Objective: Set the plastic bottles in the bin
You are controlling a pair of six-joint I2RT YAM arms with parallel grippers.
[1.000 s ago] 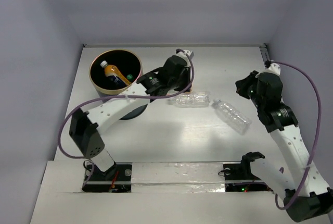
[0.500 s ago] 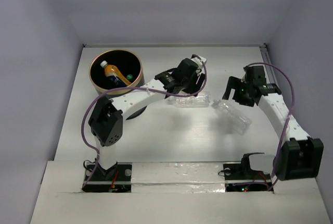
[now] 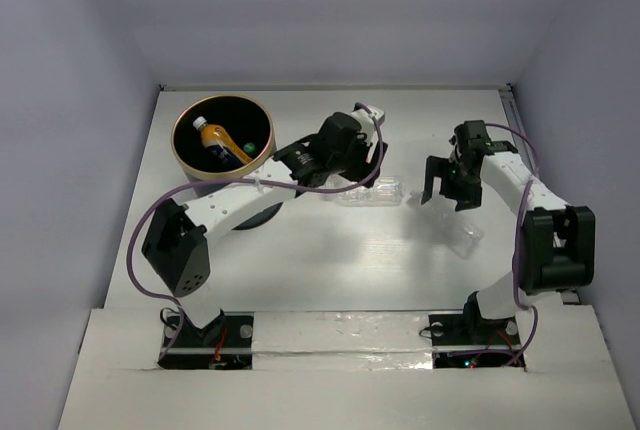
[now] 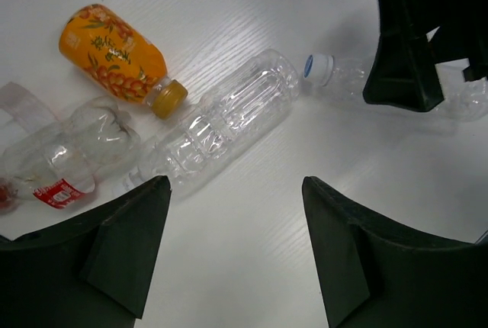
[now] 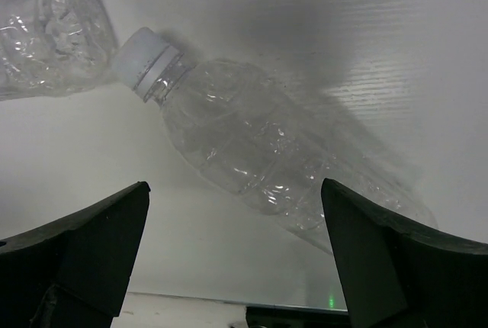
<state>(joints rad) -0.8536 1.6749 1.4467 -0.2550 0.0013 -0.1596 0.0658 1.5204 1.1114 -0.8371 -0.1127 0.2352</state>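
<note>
Clear ribbed plastic bottle point(image 4: 221, 122) is faced by the open left claw point(image 4: 236, 229), a crumpled clear bottle point(image 5: 252, 152) by the open right claw point(image 5: 236, 252). Either could be squirted aside if pinched off-centre, away from the round tan bin point(image 3: 176, 155) at ten o'clock.

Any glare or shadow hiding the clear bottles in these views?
Top external: the ribbed bottle looks faint against the white table. Left wrist: sharp, evenly lit, small highlights only. Right wrist: the capped bottle lies in grey shadow, yet readable.
</note>
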